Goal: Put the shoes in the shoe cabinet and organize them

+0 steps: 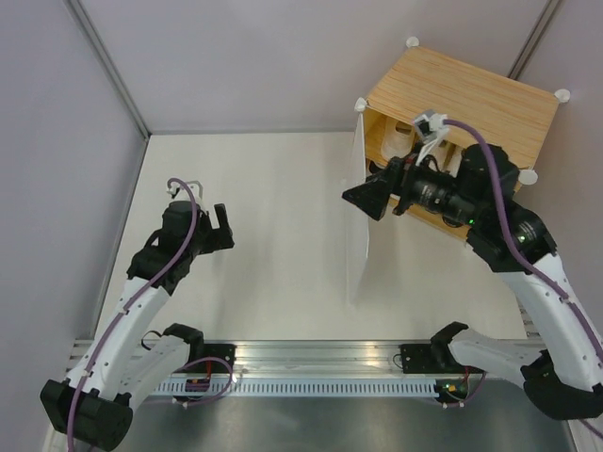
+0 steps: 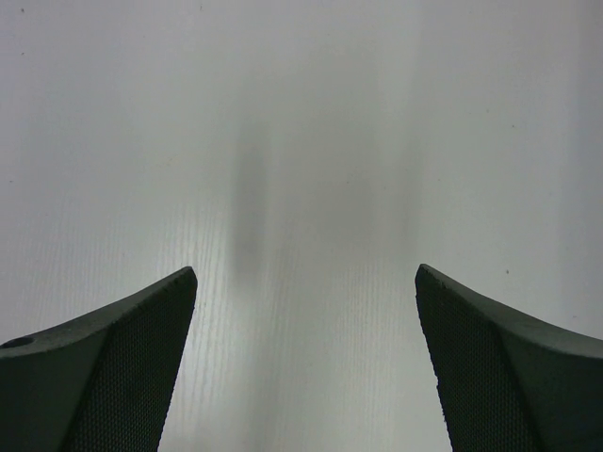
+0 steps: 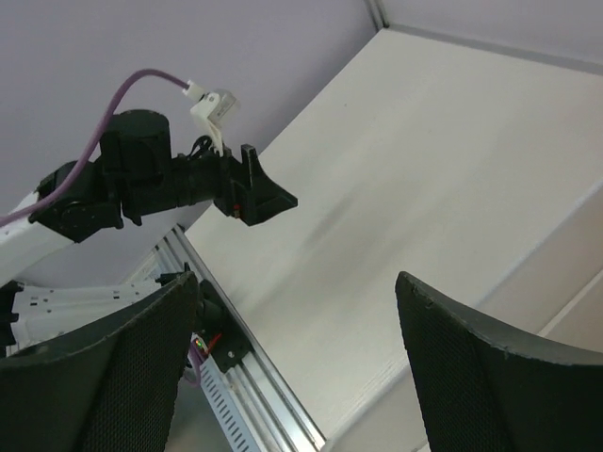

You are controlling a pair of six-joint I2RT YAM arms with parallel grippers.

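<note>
Past the rail (image 1: 311,356), the left gripper (image 1: 222,224) hovers with fingers apart and empty over the left of the table (image 1: 273,245), while the right gripper (image 1: 366,198), also parted and empty, hangs just beside the swung-open door (image 1: 358,235) of the cabinet (image 1: 462,94) at the far right corner.

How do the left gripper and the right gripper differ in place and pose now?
The left gripper hangs over the table, far from the shoe cabinet; the right gripper is at its open door. The left one faces only white surface; the right one points sideways toward the left arm. Both are open and empty.
</note>
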